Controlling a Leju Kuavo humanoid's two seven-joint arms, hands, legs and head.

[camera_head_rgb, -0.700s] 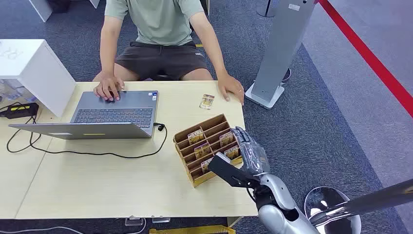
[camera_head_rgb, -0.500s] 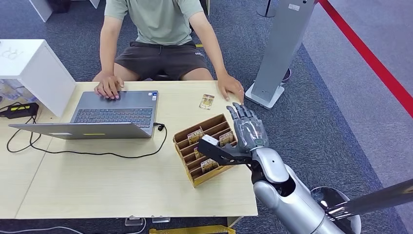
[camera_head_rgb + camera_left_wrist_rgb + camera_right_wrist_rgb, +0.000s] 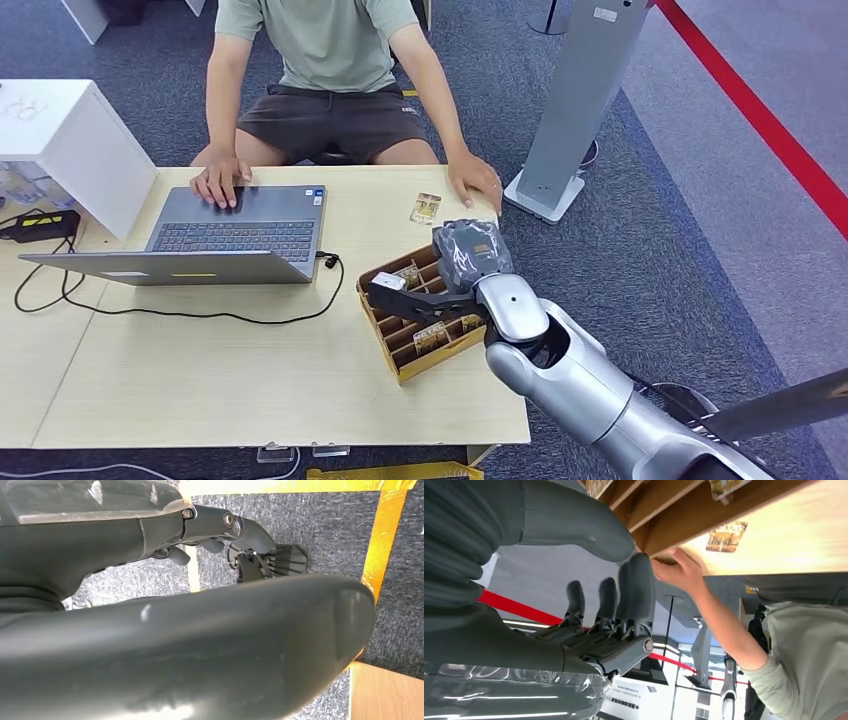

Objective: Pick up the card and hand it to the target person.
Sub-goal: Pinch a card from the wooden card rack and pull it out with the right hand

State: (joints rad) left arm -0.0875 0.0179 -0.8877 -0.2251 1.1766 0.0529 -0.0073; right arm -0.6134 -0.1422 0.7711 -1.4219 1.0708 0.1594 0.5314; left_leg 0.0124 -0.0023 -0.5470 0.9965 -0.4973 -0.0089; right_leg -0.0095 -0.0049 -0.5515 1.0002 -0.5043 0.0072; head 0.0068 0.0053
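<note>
A cardboard organizer (image 3: 400, 325) with several rows of slots stands near the centre of the head view, on the right part of the wooden table (image 3: 200, 370). Cards stand upright in its slots, among them one at the back row (image 3: 407, 272) and a few at the front (image 3: 432, 338). A single card (image 3: 425, 208) lies flat on the table above the organizer in the frame, just left of the seated person's hand (image 3: 474, 186), which rests at the table's far right corner. In the right wrist view that loose card (image 3: 726, 536) shows at upper right, beside the person's hand (image 3: 676, 572).

The right hand (image 3: 468, 262) hovers over the organizer's far right end, its thumb stretched left across the rows, its fingers (image 3: 636, 597) partly curled, holding nothing. Whether the thumb touches a card cannot be told. The loose card lies apart from the fingers, toward the upper middle of the frame.

The left hand (image 3: 220, 527) shows above dark carpet with its fingers slightly curled; it is open.

A laptop (image 3: 235, 235) sits at the table's left, under the person's other hand (image 3: 220, 182).
</note>
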